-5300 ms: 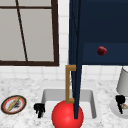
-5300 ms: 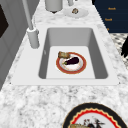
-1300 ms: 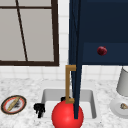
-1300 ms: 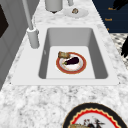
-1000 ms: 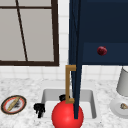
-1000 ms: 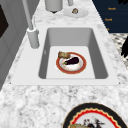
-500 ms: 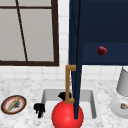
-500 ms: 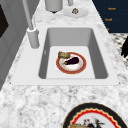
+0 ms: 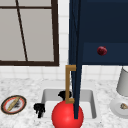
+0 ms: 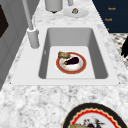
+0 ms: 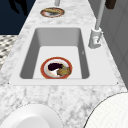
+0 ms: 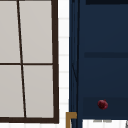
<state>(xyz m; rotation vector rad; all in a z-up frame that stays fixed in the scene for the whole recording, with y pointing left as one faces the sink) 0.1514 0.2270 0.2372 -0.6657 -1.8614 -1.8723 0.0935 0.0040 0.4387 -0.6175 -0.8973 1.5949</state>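
From the front I see the left hand point(image 9: 39, 109) hanging over the table point(image 9: 20, 120), just left of the sink point(image 9: 47, 96), fingers open and holding nothing. In the left side view a red-rimmed plate point(image 10: 71, 63) with an eggplant point(image 10: 72, 60) lies in the sink basin. In the right side view a hand point(image 11: 18, 6) floats far off; I cannot tell its fingers.

Window point(image 9: 27, 32), navy cabinet point(image 9: 105, 30), seemingly marble counter point(image 10: 37, 100)
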